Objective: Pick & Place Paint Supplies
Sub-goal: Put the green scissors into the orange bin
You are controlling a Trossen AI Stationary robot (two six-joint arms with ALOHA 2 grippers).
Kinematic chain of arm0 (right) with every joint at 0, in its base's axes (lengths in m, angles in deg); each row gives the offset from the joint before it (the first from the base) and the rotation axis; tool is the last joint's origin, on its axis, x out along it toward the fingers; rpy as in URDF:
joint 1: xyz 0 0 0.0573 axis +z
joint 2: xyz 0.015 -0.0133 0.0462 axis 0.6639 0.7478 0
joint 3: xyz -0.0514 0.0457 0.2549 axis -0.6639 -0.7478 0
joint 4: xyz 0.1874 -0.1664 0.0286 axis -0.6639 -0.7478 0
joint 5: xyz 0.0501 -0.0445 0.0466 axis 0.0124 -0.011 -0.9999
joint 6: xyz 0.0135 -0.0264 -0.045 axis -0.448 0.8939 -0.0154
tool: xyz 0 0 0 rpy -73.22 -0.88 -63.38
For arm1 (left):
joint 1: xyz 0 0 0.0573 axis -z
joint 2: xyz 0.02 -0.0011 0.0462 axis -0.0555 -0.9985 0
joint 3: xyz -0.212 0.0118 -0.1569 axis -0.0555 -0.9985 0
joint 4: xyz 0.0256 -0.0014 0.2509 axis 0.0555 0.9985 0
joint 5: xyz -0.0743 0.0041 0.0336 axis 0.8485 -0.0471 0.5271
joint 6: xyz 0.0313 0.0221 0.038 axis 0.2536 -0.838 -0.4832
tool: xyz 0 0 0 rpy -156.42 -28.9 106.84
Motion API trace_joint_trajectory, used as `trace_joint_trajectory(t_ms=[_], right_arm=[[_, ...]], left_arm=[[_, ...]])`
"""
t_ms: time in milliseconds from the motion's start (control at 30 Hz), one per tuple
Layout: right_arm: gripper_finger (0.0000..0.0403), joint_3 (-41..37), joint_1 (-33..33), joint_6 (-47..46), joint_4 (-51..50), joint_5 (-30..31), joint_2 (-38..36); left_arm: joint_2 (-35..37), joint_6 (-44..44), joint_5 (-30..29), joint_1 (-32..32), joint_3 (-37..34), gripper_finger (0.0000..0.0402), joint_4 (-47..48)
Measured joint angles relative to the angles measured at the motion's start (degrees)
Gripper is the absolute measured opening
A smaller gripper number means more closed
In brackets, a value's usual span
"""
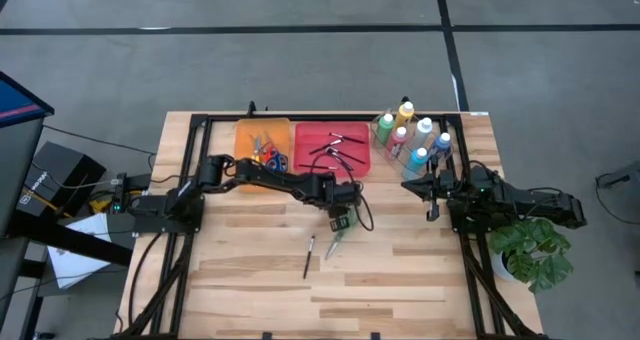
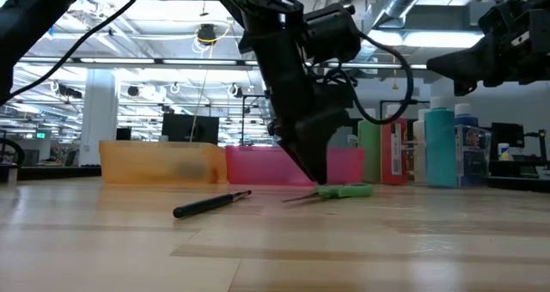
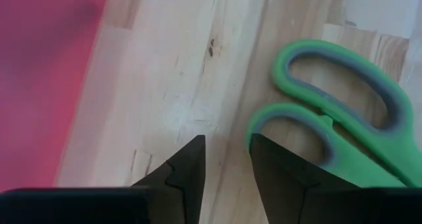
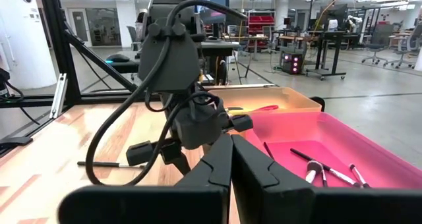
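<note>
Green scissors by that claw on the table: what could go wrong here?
The left gripper sits just beside the green scissors' handle with fingers nearly together, so it may close on nothing or nudge them away. The red bin is close by; a careless lift might catch its wall.

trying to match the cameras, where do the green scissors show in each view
High: green scissors on the wood, just below the left gripper.
Low: centre, handles lying by the gripper tip.
Left wrist: handles beside the fingers.
Right wrist: not visible.
Shared landmark: pink tray.
</note>
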Motion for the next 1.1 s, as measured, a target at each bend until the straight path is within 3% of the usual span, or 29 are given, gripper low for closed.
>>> trace_joint_trajectory(t_ms=[367, 567, 733, 1100], right_arm=[[0.0000, 0.0, 0.0, 0.0, 0.0, 0.0, 0.0], [0.0000, 0.0, 0.0, 0.0, 0.0, 0.0, 0.0], [0.0000, 0.0, 0.0, 0.0, 0.0, 0.0, 0.0], [0.0000, 0.0, 0.0, 0.0, 0.0, 0.0, 0.0]], left_arm=[[6.4, -0.4, 0.9, 0.0, -0.2, 0.0136, -0.4], [5.6, -0.4, 6.4, 0.0, -0.2, 0.0176, -0.4], [3.2, -0.6, 6.8, -0.3, -0.2, 0.0201, 0.3], [-0.4, -0.9, 7.1, -3.3, 0.0, 0.0209, 1.5]])
